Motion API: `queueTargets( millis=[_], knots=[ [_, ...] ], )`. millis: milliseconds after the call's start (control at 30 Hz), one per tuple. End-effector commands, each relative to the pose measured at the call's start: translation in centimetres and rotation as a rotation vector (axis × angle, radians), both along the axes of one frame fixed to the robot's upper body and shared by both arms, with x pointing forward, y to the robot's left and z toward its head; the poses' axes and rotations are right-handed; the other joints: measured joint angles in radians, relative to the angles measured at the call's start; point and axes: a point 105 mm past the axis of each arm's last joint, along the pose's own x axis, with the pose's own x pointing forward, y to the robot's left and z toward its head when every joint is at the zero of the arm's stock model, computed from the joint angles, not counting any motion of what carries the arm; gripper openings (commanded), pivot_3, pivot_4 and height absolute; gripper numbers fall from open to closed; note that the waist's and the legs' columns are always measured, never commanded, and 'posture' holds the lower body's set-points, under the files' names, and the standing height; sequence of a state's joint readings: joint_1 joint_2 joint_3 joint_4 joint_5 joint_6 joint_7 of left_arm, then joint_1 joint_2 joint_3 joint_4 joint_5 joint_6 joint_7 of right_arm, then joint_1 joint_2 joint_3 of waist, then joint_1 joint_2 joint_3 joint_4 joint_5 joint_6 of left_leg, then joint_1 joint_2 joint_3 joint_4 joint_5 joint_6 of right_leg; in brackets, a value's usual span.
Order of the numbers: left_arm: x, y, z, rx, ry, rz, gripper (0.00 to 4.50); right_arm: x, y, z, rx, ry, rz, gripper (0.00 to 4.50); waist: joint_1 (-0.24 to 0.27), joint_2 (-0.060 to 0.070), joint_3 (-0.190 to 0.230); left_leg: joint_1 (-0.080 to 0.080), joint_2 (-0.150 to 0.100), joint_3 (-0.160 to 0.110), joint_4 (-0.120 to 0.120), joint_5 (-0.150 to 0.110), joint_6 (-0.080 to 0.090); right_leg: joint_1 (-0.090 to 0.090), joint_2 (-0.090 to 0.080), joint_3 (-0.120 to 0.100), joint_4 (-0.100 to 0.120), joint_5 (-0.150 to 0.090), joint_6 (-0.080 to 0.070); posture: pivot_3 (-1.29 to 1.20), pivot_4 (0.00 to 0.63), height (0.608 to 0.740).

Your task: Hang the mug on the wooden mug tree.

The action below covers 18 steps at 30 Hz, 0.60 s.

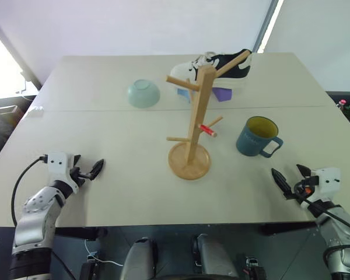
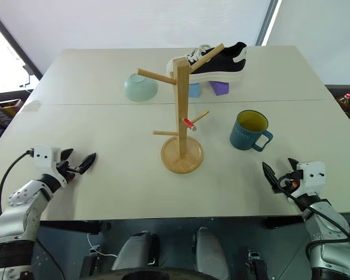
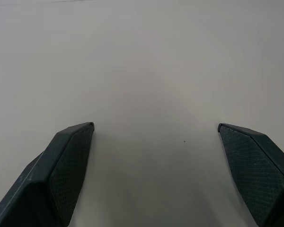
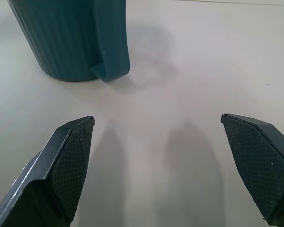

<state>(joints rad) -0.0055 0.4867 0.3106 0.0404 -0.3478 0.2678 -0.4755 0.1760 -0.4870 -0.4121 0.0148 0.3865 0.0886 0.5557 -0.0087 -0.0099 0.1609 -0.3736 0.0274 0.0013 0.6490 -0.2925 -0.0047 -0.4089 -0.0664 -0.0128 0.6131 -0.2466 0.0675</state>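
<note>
Head-camera overview of a pale beige bench (image 1: 122,175), made of two tops meeting at a seam that runs across its middle, set before white wall panels with bright daylight at the 9 o'clock edge. The wooden mug tree (image 1: 193,125) stands upright on its round base near the bench centre, its pegs bare, one short peg tipped in red. The mug (image 1: 257,137), dark teal with a yellow inside, stands upright at about 3 o'clock from the tree, near it but apart, its handle turned toward the front right. At 11 o'clock from the tree lies a pale green bowl (image 1: 143,93), upside down; at 12 o'clock, beyond the seam, a black-and-white shoe (image 1: 219,65) rests on small blue and purple blocks (image 1: 223,93), partly hidden by the tree's post and upper pegs. The right tool (image 1: 289,181) hovers low at the front right edge, at roughly 5 o'clock from the mug and clear of it, jaws spread wide and empty; in the right wrist view the mug's ribbed wall and handle stand just ahead of the fingers (image 4: 68,156), its rim cut off. The left tool (image 1: 88,170) sits at the front left, well apart from the tree, likewise wide open and holding nothing. The lettering on the mug is too faint to read.
</note>
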Motion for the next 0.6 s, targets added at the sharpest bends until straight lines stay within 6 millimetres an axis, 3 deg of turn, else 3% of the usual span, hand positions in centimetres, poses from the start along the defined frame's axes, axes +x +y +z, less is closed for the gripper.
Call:
queueTargets(
  millis=[33,367,600],
  knots=[
    [-0.2,0.1,0.2,0.0,-0.015,0.01,4.5,0.4,0.1,1.2,-0.011,-0.044,0.001,4.45,0.0,0.0,0.0,0.0,0.0,0.0,0.0,0.0,0.0,0.0,0.0,0.0,0.0,0.0,0.0,0.0,0.15,0.74],
    [-0.2,-1.0,-0.4,-0.005,-0.004,-0.023,4.5,0.5,-0.2,1.4,-0.014,-0.057,-0.029,4.45,0.001,0.001,0.0,0.0,0.0,0.0,0.0,0.0,0.0,0.0,-0.001,0.0,0.0,0.0,0.0,0.0,0.15,0.74],
    [-1.0,-4.6,0.4,-0.015,-0.031,-0.227,4.5,-0.5,0.6,1.6,-0.02,-0.049,-0.019,4.45,0.006,0.002,0.0,-0.001,-0.001,0.0,-0.001,0.0,0.0,-0.001,-0.004,0.0,0.0,0.0,0.0,0.0,0.15,0.74]
  ],
)
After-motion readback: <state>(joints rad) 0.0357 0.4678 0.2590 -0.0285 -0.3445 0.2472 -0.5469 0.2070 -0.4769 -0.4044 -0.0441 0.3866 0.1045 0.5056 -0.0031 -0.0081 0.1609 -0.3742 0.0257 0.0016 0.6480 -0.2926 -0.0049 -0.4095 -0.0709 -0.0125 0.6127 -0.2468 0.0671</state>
